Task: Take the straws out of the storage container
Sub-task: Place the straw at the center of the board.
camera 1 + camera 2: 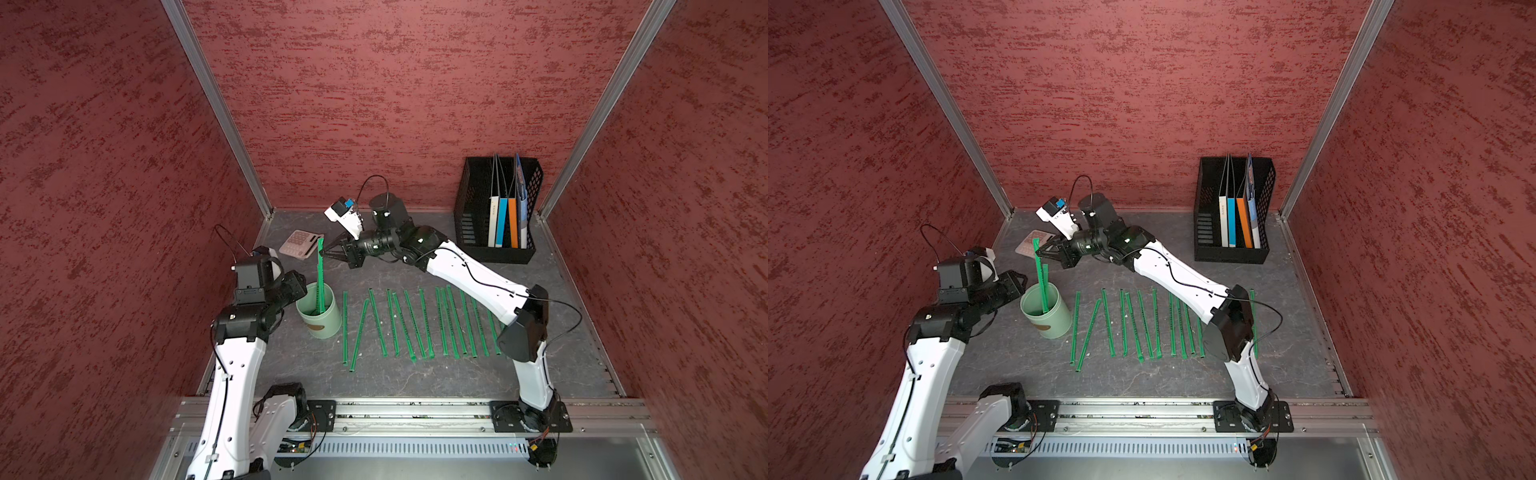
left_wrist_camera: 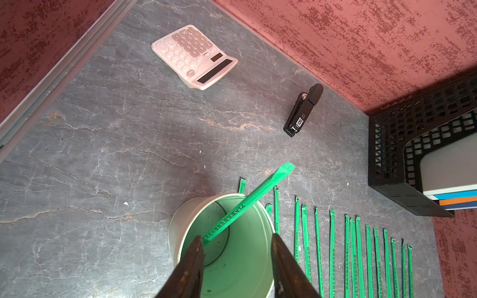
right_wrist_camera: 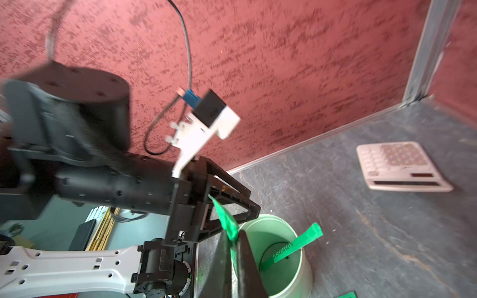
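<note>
The storage container (image 1: 322, 324) (image 1: 1054, 324), a pale mint-green cup, stands upright left of centre. My left gripper (image 2: 237, 237) (image 1: 305, 291) is open close to the cup's rim. My right gripper (image 1: 325, 250) (image 1: 1038, 251) (image 3: 233, 237) hangs above the cup, shut on the top end of one green straw (image 1: 320, 270) (image 3: 224, 216) whose lower end still reaches into the cup. A second straw (image 2: 247, 206) (image 3: 296, 245) leans inside the cup (image 2: 242, 265) (image 3: 296, 278). Several more straws (image 1: 419, 324) (image 1: 1142, 324) (image 2: 361, 258) lie side by side on the table to the cup's right.
A pink calculator (image 1: 299, 245) (image 2: 193, 56) lies behind the cup near the back left corner. A black stapler (image 2: 303, 111) lies near the back wall. A black mesh file rack (image 1: 496, 208) (image 1: 1233, 208) with folders stands at the back right. Red walls close in three sides.
</note>
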